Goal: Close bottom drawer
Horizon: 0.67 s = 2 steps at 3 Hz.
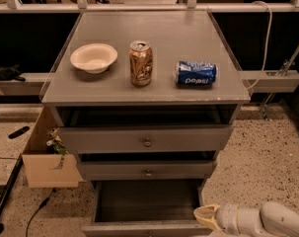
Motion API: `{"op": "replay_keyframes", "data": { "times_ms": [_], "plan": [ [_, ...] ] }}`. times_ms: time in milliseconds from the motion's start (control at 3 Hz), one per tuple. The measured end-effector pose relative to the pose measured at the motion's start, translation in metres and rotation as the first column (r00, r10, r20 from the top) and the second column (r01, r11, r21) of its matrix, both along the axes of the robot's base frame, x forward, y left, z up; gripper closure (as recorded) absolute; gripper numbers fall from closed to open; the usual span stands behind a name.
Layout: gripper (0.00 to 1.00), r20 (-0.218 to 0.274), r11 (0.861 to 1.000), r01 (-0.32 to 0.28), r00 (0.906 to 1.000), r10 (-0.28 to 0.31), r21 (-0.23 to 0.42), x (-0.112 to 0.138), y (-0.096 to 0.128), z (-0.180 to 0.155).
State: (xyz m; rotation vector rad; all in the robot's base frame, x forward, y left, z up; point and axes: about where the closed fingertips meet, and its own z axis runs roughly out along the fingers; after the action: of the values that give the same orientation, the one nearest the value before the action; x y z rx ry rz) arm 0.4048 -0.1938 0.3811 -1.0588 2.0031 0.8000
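Bottom drawer is sitting at the foot of the cabinet, lowest of three. It's hanging pulled well out toward the camera, with the dark inside showing. Its front panel is running along the lower edge of the view, so only the top rim is showing. Gripper is hovering low at the cabinet's front right, at the front right corner of that drawer, cream tip pointing left at it. It's overlapping the corner in this view; can't tell if it's actually touching. Claw state: shut. Arm is coming in from the cabinet's right side, lying low and close to level. Middle drawer is standing slightly out, and top drawer is standing out a bit more, leaving a dark gap under the cabinet top. Each is showing a small round knob at centre. On the cabinet top a row is sitting toward the front: pale bowl at left, gold can upright in the middle, blue Pepsi can lying on its side at right, all apart. A tan box is sitting on the speckled floor against the cabinet's left side. A white cable is hanging behind the cabinet's right rear corner.
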Motion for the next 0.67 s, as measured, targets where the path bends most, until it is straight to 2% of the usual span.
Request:
{"op": "replay_keyframes", "data": {
  "times_ms": [333, 667],
  "plan": [
    [1.0, -0.041, 0.995, -0.013, 0.9991, 0.009, -0.096, -0.001, 0.003, -0.023],
    [1.0, -0.076, 0.982, -0.023, 0.9971, 0.009, -0.185, -0.002, -0.002, -0.042]
  ]
}}
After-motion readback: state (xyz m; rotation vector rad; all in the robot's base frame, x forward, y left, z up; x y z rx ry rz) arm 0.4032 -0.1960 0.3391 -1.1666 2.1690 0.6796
